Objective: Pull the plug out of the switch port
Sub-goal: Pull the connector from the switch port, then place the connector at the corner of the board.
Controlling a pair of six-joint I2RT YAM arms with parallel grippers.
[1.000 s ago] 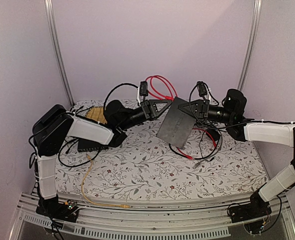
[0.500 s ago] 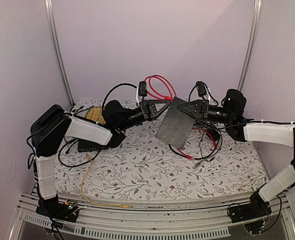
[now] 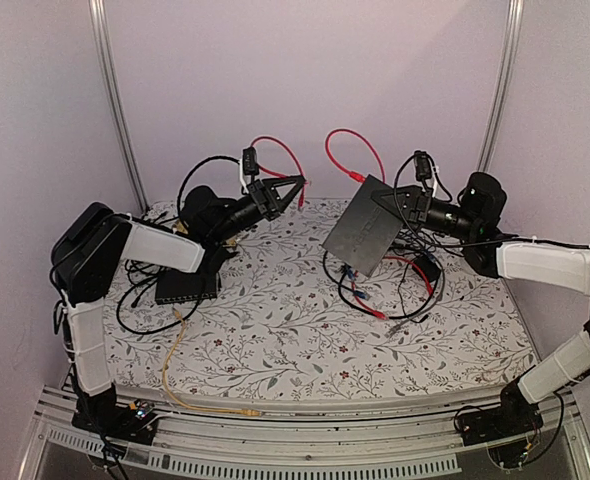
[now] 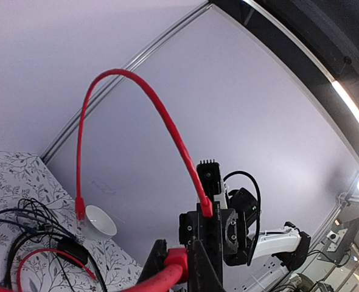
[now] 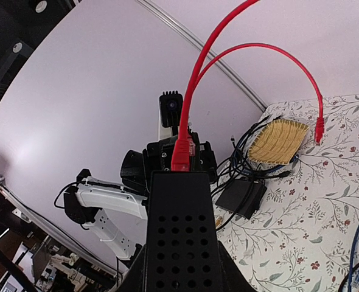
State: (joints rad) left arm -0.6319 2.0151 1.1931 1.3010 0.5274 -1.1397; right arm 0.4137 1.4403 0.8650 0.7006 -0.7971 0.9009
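**L claw and box well apart; one red plug sits in the box edge**

L gripper (image 3: pixel 297 183) is near the middle, clamped on a red lead (image 3: pixel 273 140) that loops up over it. L wrist view shows red pinched btw the fingers. R gripper (image 3: pixel 383 197) is closed on the black box (image 3: pixel 365 232). It holds the box tilted, off the table (image 3: pixel 275 330), right of centre. In top view nothing bridges the gap btw the two claws.

Key relation: the box runs lengthwise away from R gripper toward the L arm. In R wrist view the L claw sits straight beyond the box's far thin edge. So the port row lies right of L gripper, facing it. R arm touches the box; L is well apart.

Look: the box is flat and matte, w/ rows of small holes on the face shown in R wrist view. A red plug (image 5: pixel 182 153) stands in that far edge, its lead rising steeply. The switch port itself is hidden, facing away.

A second red loop (image 3: pixel 347 133) arcs above the box; I can't trace which plug it belongs to.

Judgement: the held lead looks clear of the box. Any further pull should run leftward along the box's axis.
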